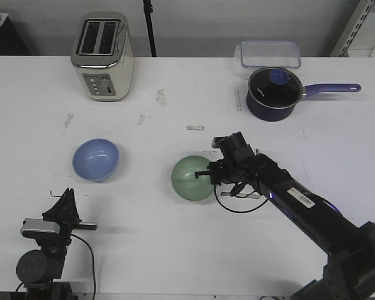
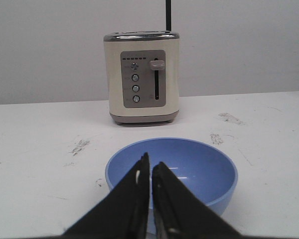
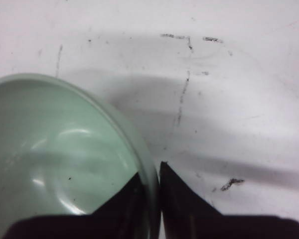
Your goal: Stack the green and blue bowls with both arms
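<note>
Left claw point(image 1: 65, 199): we see it in the lower left of the front frame, fingers pressed nearly together on nothing, short of the bowl.
Small glossy periwinkle-blue bowl point(image 1: 96, 159): it sits on the white counter point(image 1: 175, 250) at centre left, below the cream two-slot toaster point(image 1: 103, 56); if the left claw goes forward this narrow, we expect it to shove the bowl rather than take its rim.
Small glossy mint-green bowl point(image 1: 191, 179): it sits at the frame's centre, well apart from the blue one.
Right claw point(image 1: 210, 173): it is pinched on the green bowl's right rim, one finger inside, one outside.
Grip risk: we judge a thin pinch on a slick rim may let the bowl swing or slip on lifting.
Stacking risk: a tilted bowl could land off-centre and skid.
</note>
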`<state>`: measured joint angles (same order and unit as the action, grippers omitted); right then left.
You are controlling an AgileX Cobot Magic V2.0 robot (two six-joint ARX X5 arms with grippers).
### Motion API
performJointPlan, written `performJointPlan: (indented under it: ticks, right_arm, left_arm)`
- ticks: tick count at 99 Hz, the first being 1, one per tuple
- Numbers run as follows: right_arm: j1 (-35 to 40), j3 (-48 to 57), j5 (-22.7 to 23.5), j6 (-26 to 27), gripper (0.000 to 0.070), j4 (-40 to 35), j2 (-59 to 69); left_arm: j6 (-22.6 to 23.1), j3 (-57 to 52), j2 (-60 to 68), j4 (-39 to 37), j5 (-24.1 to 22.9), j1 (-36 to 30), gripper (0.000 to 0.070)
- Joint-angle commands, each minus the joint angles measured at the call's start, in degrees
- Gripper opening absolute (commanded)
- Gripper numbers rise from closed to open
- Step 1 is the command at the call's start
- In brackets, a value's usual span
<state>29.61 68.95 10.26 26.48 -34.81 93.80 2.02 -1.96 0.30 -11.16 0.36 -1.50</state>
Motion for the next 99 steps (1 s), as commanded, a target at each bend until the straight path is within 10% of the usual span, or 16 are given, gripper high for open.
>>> performJointPlan:
  ticks: [1, 29, 60, 78, 99]
  right_arm:
    - [0.44, 0.46, 0.00, 0.70, 0.0003, 0.74, 1.20]
    - [0.74, 0.46, 0.00, 0.72, 0.0033, 0.59, 1.20]
    - [0.79, 0.46, -0.02, 0.72, 0.0186, 1.36, 1.20]
    - [0.76, 0.46, -0.04, 0.70, 0.0441, 2.23, 1.03]
    - [0.66, 0.46, -3.26, -0.09, 0.0452, 2.69, -3.30]
  left_arm:
    - [0.09, 1.27, -0.11, -0.87, 0.24, 0.09, 0.0002]
    - [0.09, 1.27, -0.11, -0.87, 0.24, 0.09, 0.0002]
    - [0.09, 1.27, -0.11, -0.87, 0.24, 0.09, 0.0002]
    - [0.09, 1.27, -0.11, -0.87, 0.24, 0.09, 0.0002]
    - [0.09, 1.27, -0.11, -0.87, 0.24, 0.09, 0.0002]
